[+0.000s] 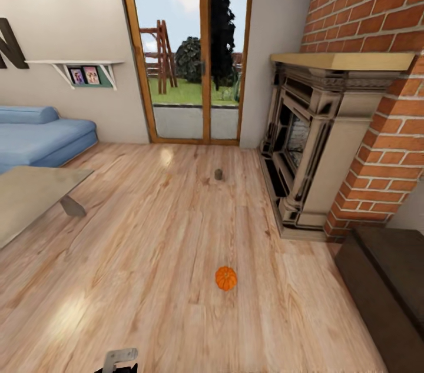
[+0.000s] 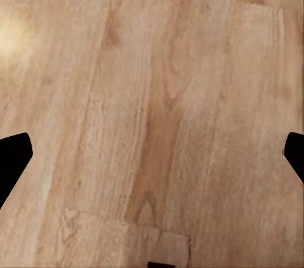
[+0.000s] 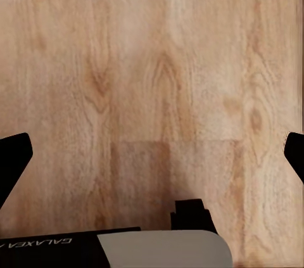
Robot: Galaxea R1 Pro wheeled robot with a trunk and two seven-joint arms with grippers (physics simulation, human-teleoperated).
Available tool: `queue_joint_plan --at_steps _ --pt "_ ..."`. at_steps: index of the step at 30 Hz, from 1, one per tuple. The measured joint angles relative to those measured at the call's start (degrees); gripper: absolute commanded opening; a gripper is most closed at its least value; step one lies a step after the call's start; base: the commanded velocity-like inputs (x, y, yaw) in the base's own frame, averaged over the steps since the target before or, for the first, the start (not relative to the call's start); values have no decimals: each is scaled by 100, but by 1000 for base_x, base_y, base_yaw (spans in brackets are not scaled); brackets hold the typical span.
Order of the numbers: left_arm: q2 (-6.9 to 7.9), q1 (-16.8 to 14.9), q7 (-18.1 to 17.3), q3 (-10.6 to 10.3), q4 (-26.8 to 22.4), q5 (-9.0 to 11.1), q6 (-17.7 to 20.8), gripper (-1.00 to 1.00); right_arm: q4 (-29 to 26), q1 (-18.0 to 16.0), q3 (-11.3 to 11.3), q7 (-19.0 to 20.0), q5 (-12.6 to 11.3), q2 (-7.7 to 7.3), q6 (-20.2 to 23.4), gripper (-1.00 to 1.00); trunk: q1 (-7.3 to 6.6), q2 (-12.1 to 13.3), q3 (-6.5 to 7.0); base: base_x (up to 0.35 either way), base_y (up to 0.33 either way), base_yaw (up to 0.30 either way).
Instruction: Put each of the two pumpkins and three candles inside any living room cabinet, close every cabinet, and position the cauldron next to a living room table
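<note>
head view: pumpkin (image 1: 226, 278) sits upright on floor (image 1: 147, 255); both wrist views show each tool spread wide, empty.

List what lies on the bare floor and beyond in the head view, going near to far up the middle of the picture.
pumpkin → candle → glass door → garden outside with a wooden frame.

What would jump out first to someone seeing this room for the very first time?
Likely the small orange pumpkin sitting alone on the bare wooden floor, in the near middle of the head view. Next, the big ornate fireplace set into the red brick wall at right, and the glass door beyond it showing a green garden. A small candle stands farther back on the floor.
</note>
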Motion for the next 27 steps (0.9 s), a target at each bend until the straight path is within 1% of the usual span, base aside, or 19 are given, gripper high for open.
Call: queue_joint_plan --at_steps 11,23,27 --pt "-1 0 0 0 0 0 0 100 0 0 0 0 0 0 -3 100 0 0 -67 9 0 -221" --pt "-2 0 -1 1 0 0 0 100 1 0 3 0 3 0 -2 100 -3 0 -139 255 73 -221" --pt "-2 0 -1 0 0 0 0 100 0 0 8 0 7 0 -1 100 -1 0 -163 83 22 -221"
